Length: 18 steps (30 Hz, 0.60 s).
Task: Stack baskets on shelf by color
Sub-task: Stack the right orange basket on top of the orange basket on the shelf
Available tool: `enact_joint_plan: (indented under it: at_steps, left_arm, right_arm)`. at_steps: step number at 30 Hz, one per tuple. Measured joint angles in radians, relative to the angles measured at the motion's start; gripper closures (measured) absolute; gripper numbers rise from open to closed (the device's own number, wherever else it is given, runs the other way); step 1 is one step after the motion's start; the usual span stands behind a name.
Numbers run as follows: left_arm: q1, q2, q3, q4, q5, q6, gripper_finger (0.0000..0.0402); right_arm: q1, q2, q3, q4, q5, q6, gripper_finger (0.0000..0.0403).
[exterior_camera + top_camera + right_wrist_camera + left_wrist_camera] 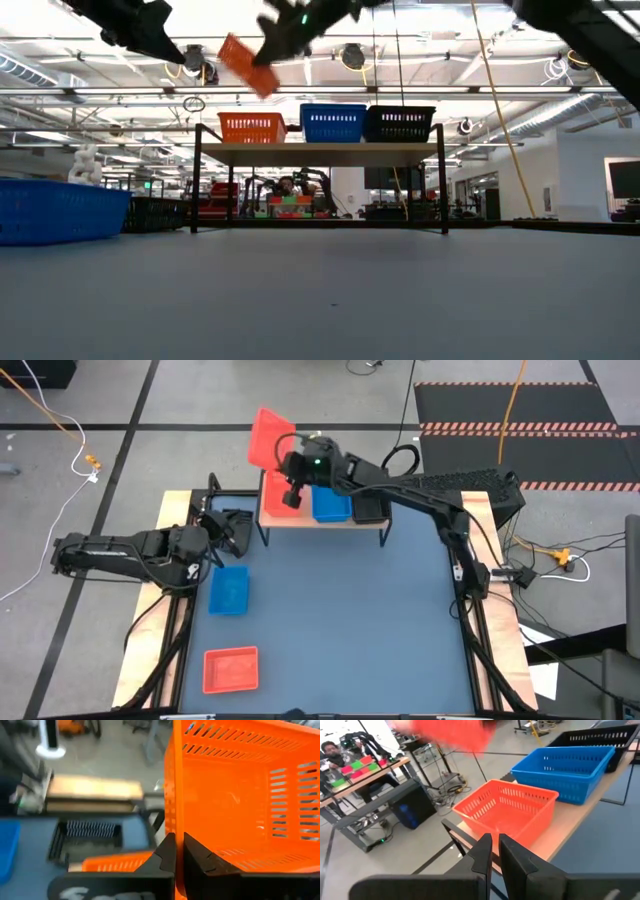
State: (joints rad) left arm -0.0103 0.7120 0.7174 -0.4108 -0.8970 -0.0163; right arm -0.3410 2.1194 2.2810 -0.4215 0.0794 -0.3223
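The shelf [300, 521] stands at the table's far edge. On it rest a red basket [507, 812] at its left end, a blue basket [565, 767] in the middle and a black basket [600, 740] at the right. My right gripper [175, 847] is shut on a second red basket [268, 438], held tilted high over the shelf's left end [245, 65]. My left gripper [495, 840] hovers shut and empty near the shelf's left front corner [230, 538]. A black basket [85, 839] lies on the table there. My right gripper pinches one side wall of the red basket at its rim [170, 827], one finger inside the basket and one outside. The fingers come nearly level from the table's right side. The basket is lifted clear and tilted, its open side toward the gripper.
A blue basket [228, 590] and a red basket [230, 668] lie on the blue table's left half. The table's middle and right are bare blue [360, 620]. Beyond the far edge are desks, cables and a seated person [332, 752].
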Motion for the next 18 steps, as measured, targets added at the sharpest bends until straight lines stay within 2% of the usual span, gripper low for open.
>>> enact_joint_plan:
  at_steps: [5, 12, 18]
  left_arm:
    - [0.0, 0.0, 0.0, -0.014, 0.0, 0.028, 0.0364]
    - [-0.005, 0.0, 0.0, -0.031, 0.003, 0.022, 0.0364]
    - [-0.033, 0.0, 0.0, -0.042, 0.008, 0.006, 0.0364]
  right_arm:
    - [-0.007, 0.052, -0.002, -0.065, 0.019, -0.002, 0.0402]
    - [-0.004, 0.049, -0.031, -0.143, 0.027, 0.034, 0.0399]
    - [-0.003, 0.046, -0.053, -0.214, 0.026, 0.0, 0.0398]
